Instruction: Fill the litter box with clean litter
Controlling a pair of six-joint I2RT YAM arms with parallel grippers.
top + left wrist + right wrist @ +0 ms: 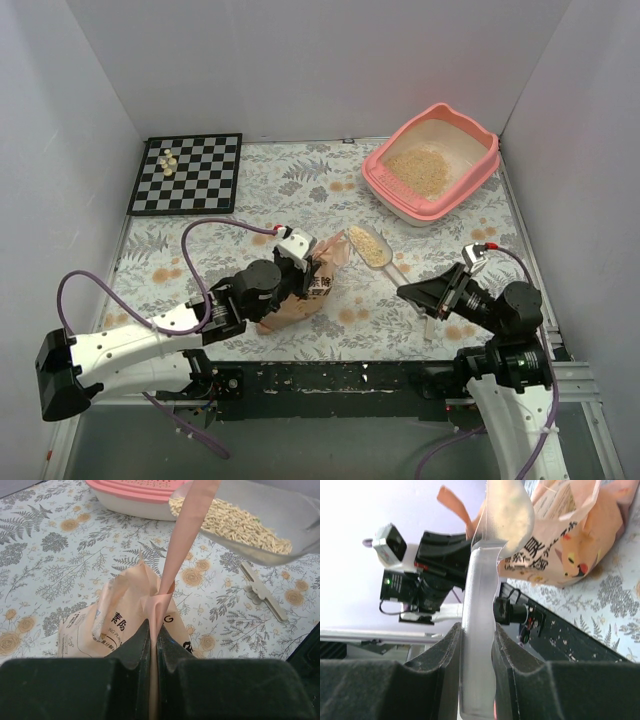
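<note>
litter box (376, 182) sits at the far right of the bench (250, 190), a mound of clean litter (420, 170) already inside, so by my judgement you're partway. nearer you, the scoop (372, 247) is loaded with more, right jaws clenched on its handle. left jaws pinch the top edge of the bag (300, 295). you've yet to carry that scoopful over and tip it.

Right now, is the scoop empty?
No, the clear scoop holds a layer of beige clean litter along its bottom.
</note>
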